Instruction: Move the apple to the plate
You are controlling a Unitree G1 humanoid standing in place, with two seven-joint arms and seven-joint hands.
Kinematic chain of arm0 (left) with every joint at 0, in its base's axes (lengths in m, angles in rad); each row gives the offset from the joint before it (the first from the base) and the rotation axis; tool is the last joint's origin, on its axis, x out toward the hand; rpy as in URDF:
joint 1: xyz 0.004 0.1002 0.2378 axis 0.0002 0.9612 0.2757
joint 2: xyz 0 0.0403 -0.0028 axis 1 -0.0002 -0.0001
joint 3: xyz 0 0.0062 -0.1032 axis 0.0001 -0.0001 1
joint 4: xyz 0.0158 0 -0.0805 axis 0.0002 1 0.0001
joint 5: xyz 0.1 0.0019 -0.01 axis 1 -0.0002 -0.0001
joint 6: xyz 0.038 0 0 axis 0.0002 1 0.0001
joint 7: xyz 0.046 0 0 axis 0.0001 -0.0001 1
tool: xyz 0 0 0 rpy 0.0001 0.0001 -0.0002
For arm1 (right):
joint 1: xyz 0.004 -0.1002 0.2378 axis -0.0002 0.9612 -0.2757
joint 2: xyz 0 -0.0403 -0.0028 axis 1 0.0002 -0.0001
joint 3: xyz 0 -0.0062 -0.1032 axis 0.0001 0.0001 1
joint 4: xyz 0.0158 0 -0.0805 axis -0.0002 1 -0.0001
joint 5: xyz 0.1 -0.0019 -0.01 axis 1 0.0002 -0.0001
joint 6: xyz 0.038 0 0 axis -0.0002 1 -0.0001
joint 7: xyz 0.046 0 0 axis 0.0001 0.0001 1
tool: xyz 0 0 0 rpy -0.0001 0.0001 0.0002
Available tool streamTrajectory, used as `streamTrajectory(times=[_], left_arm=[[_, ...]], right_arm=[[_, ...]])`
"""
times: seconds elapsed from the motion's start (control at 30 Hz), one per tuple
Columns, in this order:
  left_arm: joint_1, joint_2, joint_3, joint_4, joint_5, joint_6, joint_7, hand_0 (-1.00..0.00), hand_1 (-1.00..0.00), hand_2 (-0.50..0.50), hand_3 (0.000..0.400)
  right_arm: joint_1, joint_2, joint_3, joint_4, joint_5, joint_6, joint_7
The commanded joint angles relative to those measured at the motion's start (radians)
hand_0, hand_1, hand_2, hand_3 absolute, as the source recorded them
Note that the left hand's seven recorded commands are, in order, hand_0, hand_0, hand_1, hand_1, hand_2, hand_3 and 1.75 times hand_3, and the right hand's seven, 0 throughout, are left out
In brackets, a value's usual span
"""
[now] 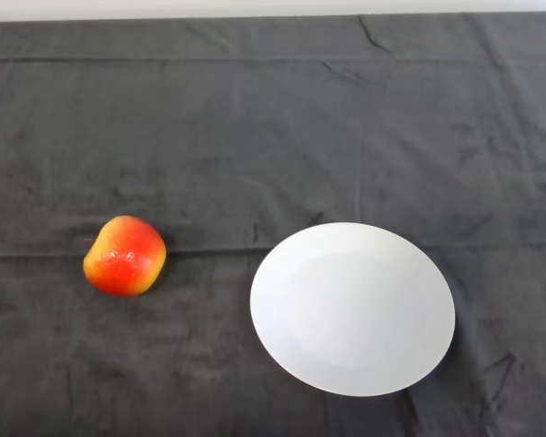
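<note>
Apple (125, 256): red and yellow-orange, resting on the dark cloth (273, 118) of the desk, at the left of the head view. Its body is slightly elongated, with the long axis running from upper left to lower right; the yellower end faces left. Stem direction cannot be determined. Plate (353, 309): white, round, upright on the cloth, to the right of the apple and slightly nearer the robot. Apple and plate are apart, not touching. Cloth shows creases and folds.
</note>
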Motion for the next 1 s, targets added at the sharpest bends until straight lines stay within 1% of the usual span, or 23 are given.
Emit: streamTrajectory(times=[0.03, 0.23, 0.43, 0.6, 0.77, 1.0], left_arm=[[-0.039, -0.014, -0.025, 0.025, 0.027, -0.024, -0.011, 0.00, 0.00, 0.00, 0.000], [-0.047, -0.046, -0.070, 0.002, 0.082, -0.048, -0.026, 0.00, 0.00, 0.00, 0.000], [-0.049, -0.086, -0.127, -0.028, 0.151, -0.081, -0.032, 0.00, 0.00, 0.00, 0.000], [-0.048, -0.131, -0.188, -0.058, 0.222, -0.118, -0.026, 0.00, 0.00, 0.00, 0.000], [-0.037, -0.166, -0.247, -0.088, 0.288, -0.138, -0.030, 0.00, 0.00, 0.00, 0.000], [-0.029, -0.238, -0.343, -0.134, 0.393, -0.164, -0.007, 0.00, 0.00, 0.00, 0.000]], right_arm=[[-0.003, -0.021, -0.0057, -0.003, -0.0003, 0.016, 0.0062], [-0.003, -0.021, -0.0057, -0.003, -0.0003, 0.016, 0.0062], [-0.003, -0.021, -0.0057, -0.003, -0.0003, 0.016, 0.0062], [-0.003, -0.021, -0.0056, -0.003, -0.0003, 0.016, 0.0062], [-0.003, -0.021, -0.0056, -0.003, -0.0004, 0.016, 0.0060], [-0.003, -0.021, -0.0056, -0.003, -0.0004, 0.016, 0.0057]])
